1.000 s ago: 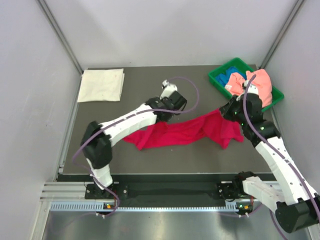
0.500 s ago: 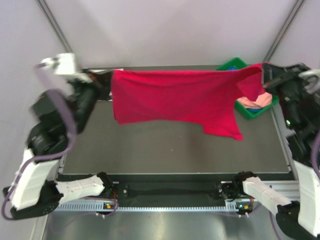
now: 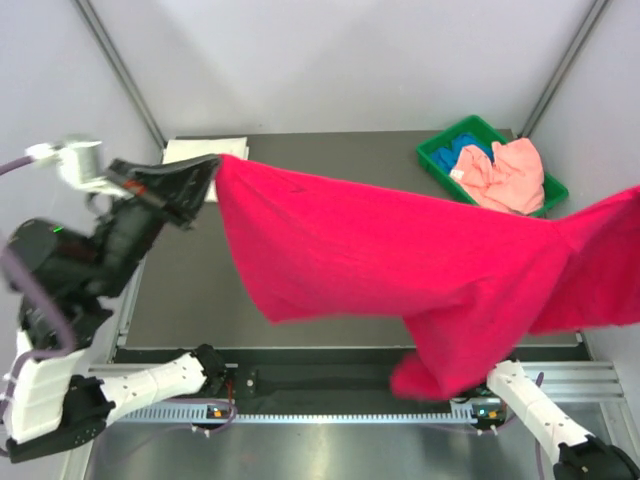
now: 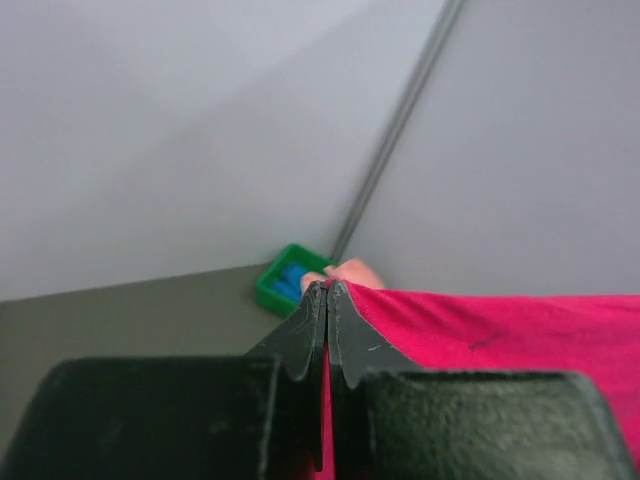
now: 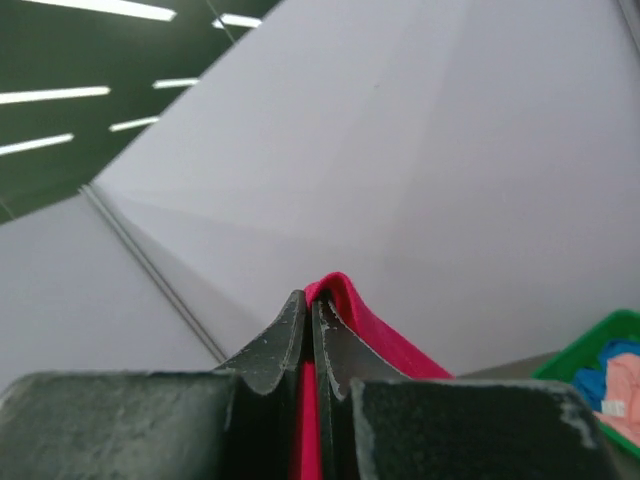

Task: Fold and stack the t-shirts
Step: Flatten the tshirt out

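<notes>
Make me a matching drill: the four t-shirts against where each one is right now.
1 crimson-red shirt
2 white shirt
3 salmon-pink shirt
4 blue shirt

A in the green bin, left of another shirt
B held in the air, spread wide
C on the table, far left corner
D in the green bin, right of another shirt

Pairs: 1-B, 2-C, 3-D, 4-A

No text, brand, number or sign can be read in any of the views. The only label-like thing is a small white tag [image 5: 607,408] on the salmon-pink t-shirt [image 5: 626,384], which lies in the green bin [image 5: 585,350] in the right wrist view. The tag is too small and blurred to make out any writing.
</notes>
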`<control>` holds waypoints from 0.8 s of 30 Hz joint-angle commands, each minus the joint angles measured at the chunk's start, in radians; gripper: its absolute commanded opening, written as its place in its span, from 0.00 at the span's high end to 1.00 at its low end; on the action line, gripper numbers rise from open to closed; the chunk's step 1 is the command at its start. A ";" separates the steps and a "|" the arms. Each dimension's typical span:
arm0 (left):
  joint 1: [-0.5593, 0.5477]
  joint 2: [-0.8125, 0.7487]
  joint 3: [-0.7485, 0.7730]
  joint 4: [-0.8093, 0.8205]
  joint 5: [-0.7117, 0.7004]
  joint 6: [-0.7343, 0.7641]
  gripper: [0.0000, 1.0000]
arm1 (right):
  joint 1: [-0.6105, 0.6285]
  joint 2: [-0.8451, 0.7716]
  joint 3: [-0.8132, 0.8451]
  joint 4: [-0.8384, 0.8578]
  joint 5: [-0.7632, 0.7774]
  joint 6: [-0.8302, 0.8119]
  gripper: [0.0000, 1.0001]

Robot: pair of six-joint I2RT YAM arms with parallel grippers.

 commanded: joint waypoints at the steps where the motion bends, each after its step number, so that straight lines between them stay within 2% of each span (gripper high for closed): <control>1: 0.001 0.107 -0.008 -0.056 -0.166 0.072 1.00 | 0.003 0.196 -0.031 -0.080 0.008 -0.086 1.00; 3: 0.001 0.145 -0.023 -0.055 -0.245 0.091 1.00 | 0.003 0.265 -0.069 -0.066 0.012 -0.106 1.00; 7: 0.035 0.277 -0.072 -0.015 -0.390 0.149 1.00 | 0.003 0.361 -0.152 0.096 0.000 -0.190 1.00; 9: 0.116 0.328 -0.059 -0.026 -0.327 0.109 1.00 | 0.003 0.422 -0.180 0.161 0.003 -0.237 1.00; 10: 0.251 0.380 -0.051 -0.036 -0.262 0.071 1.00 | 0.003 0.444 -0.187 0.239 0.003 -0.257 1.00; 11: 0.326 0.404 -0.043 -0.043 -0.094 0.033 1.00 | 0.003 0.467 -0.195 0.279 0.003 -0.276 1.00; 13: 0.459 0.476 -0.034 -0.005 -0.025 -0.021 1.00 | -0.008 0.544 -0.192 0.384 0.005 -0.326 1.00; 14: 0.481 0.498 -0.036 0.029 -0.023 -0.017 1.00 | -0.012 0.575 -0.180 0.413 0.012 -0.336 1.00; 16: 0.523 0.556 -0.030 0.163 -0.040 -0.001 1.00 | -0.042 0.683 -0.106 0.474 0.002 -0.363 1.00; 18: 0.550 0.604 0.077 0.178 -0.022 -0.027 1.00 | -0.065 0.794 0.033 0.474 -0.038 -0.392 1.00; 21: 0.561 0.664 0.208 0.158 -0.013 -0.024 1.00 | -0.072 0.900 0.259 0.373 -0.026 -0.431 1.00; 24: 0.561 0.624 0.231 0.183 -0.002 -0.008 1.00 | -0.072 0.872 0.288 0.330 -0.040 -0.472 1.00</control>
